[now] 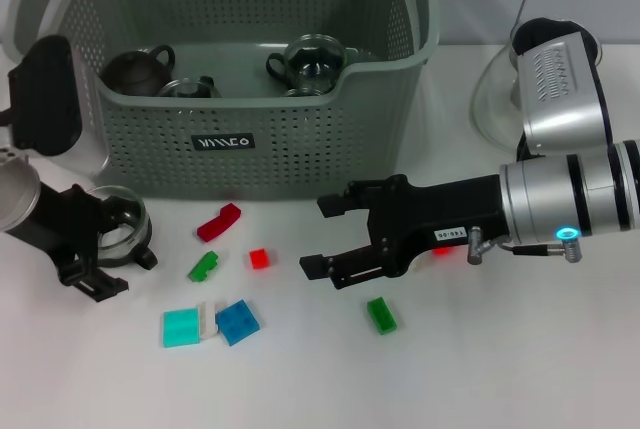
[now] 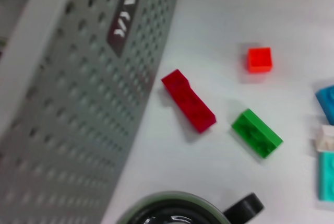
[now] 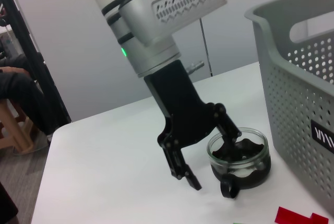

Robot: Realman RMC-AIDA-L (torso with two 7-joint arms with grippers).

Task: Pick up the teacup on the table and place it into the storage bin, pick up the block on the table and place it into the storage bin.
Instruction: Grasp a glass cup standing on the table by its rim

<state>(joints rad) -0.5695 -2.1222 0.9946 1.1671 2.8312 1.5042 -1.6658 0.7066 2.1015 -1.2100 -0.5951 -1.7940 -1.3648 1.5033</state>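
Observation:
The glass teacup [image 1: 118, 221] stands on the table at the front left, just outside the storage bin [image 1: 260, 139]. My left gripper [image 1: 115, 264] is at it, open: one finger dips inside the teacup [image 3: 240, 156] and the other stays outside its wall. Loose blocks lie in front of the bin: a long red one [image 1: 218, 221], a small red one [image 1: 259, 258], green ones [image 1: 203, 266] [image 1: 381, 315], a blue [image 1: 238, 321] and a cyan [image 1: 182, 328]. My right gripper [image 1: 316, 235] hangs open over the table, right of the small red block, holding nothing.
Inside the bin are a dark teapot [image 1: 135, 67] and glass teacups [image 1: 315, 61]. A clear glass dome [image 1: 495, 99] stands at the back right behind my right arm. The bin wall [image 2: 62, 104] is close beside the left gripper.

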